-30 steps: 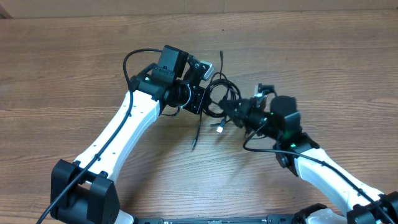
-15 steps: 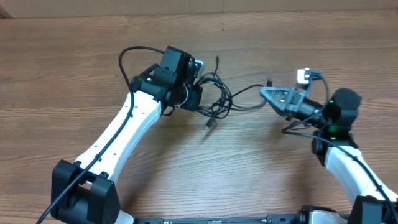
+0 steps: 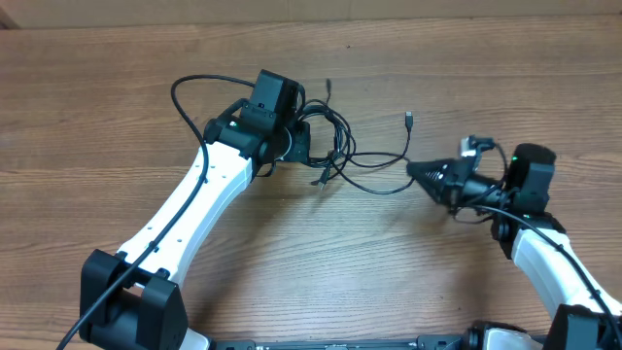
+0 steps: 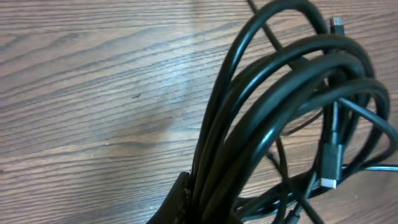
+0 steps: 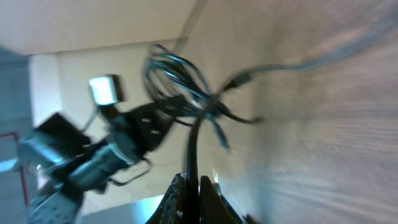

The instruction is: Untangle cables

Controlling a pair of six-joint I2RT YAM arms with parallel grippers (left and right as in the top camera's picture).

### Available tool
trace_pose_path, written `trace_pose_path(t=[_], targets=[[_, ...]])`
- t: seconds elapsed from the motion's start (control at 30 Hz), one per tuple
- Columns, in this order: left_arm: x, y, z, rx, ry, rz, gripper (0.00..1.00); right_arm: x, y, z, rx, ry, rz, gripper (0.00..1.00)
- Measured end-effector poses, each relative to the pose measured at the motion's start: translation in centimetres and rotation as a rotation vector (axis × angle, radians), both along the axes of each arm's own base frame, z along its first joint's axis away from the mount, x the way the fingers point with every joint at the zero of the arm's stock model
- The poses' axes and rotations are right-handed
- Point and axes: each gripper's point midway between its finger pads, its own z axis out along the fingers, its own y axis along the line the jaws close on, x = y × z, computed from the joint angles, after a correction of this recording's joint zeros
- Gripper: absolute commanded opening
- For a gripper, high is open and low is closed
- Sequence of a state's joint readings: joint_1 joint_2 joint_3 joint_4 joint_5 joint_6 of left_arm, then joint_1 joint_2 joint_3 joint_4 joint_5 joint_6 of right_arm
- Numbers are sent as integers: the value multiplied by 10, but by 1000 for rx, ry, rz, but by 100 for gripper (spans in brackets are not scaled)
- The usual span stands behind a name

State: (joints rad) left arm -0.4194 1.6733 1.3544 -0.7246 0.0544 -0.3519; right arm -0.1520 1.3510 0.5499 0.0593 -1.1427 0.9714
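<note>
Overhead, the left arm reaches toward the table's centre, the left gripper (image 3: 303, 146) clamped on the looped cables (image 3: 330, 136). The right arm points left, the right gripper (image 3: 412, 171) pinching one strand (image 3: 374, 189) that runs across from those loops. Left wrist shows only the fingertips, closed tight round the cables, with a silvery plug (image 4: 328, 180) hanging. Right wrist is blurred: closed fingers grip the strand, which leads to the cables.
</note>
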Motion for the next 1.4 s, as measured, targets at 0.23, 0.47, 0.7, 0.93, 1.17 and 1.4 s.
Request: trace_pose_path(t=[0.23, 0.47, 0.7, 0.93, 1.17, 1.4], targets=[[9, 13, 2, 55, -41, 59, 4, -31, -20, -75, -217, 357, -131, 4], [17, 32, 3, 59, -47, 195, 4, -55, -51, -116, -446, 529, -235, 17], [16, 29, 2, 7, -23, 239, 4, -32, -36, -92, -346, 364, -178, 52], [9, 11, 2, -90, 31, 211, 5, -22, -2, -62, -180, 288, -88, 66], [0, -7, 3, -196, 101, 232, 4, -32, 53, -58, -138, 408, -45, 72], [-15, -34, 3, -210, 121, 174, 5, -14, 81, -45, -121, 361, -116, 68]])
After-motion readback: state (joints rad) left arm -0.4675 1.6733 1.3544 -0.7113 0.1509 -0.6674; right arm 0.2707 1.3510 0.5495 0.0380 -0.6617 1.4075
